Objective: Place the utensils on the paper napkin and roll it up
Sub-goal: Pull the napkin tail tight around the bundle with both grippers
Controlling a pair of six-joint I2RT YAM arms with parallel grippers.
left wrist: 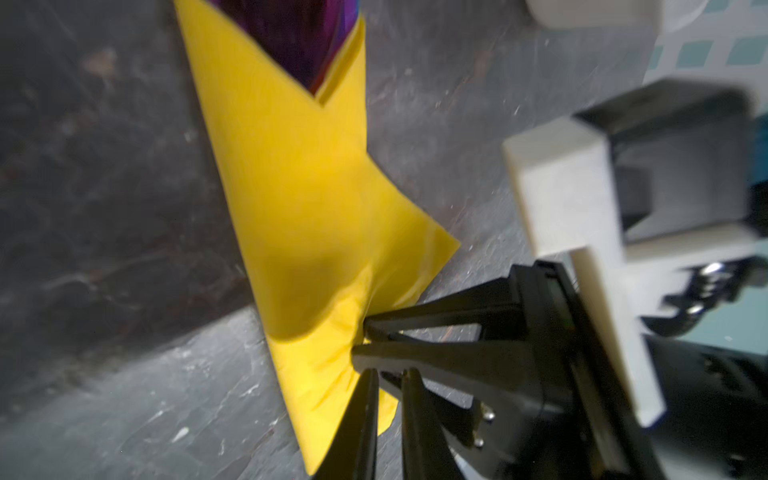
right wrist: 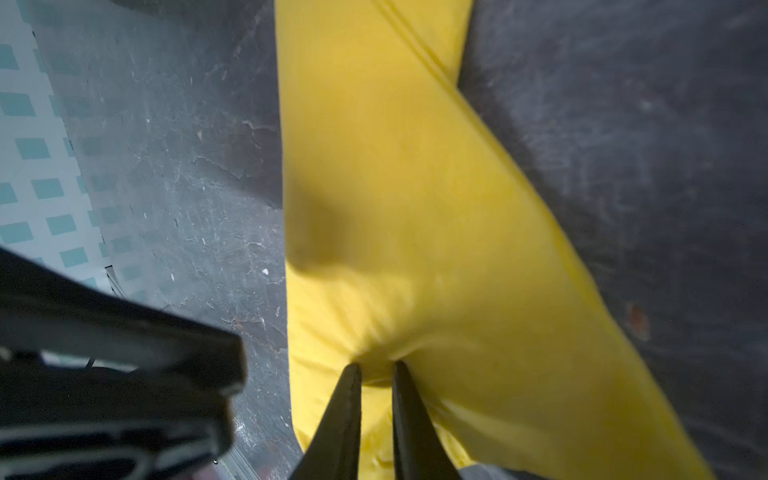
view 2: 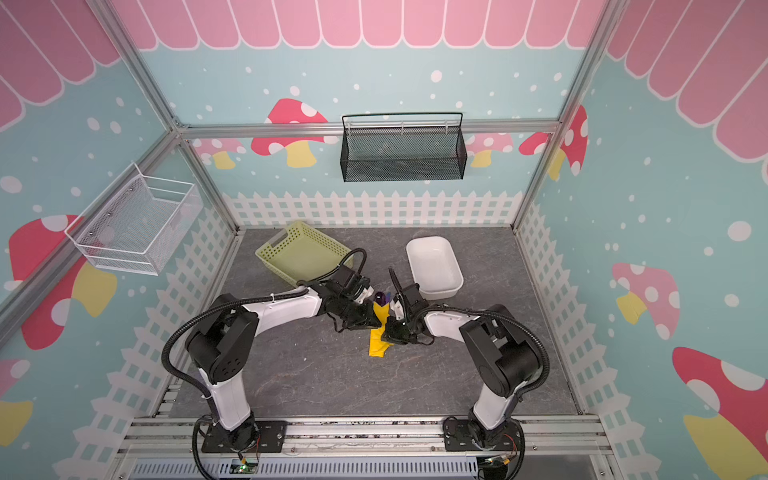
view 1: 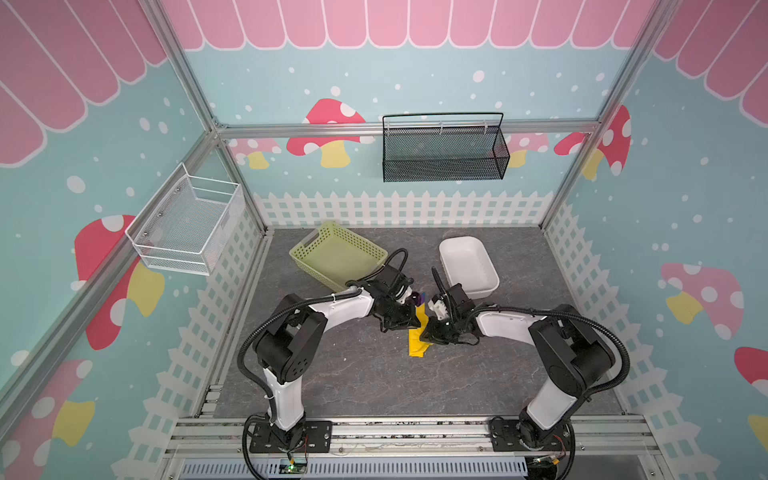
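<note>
The yellow paper napkin [view 1: 417, 348] [view 2: 377, 347] lies mid-table, rolled into a narrow bundle around the utensils. Only the dark purple ends of the utensils [view 1: 418, 297] [view 2: 381, 297] [left wrist: 291, 37] stick out of its far end; the fork is hidden. Both grippers meet at the roll's middle. My left gripper [view 1: 412, 323] [left wrist: 388, 374] comes from the left, jaws nearly together in the air by the napkin's edge [left wrist: 299, 187]. Opposite it, my right gripper [view 1: 424, 336] [left wrist: 359, 336] [right wrist: 376, 368] pinches the paper [right wrist: 415, 187], which puckers at its tips.
A pale green perforated basket [view 1: 303, 249] stands tilted at the back left, close behind the left arm. Behind the right wrist at the back right is a white tub [view 1: 490, 286]. A black mesh basket [view 1: 444, 153] and a white wire basket [view 1: 187, 224] hang on the walls.
</note>
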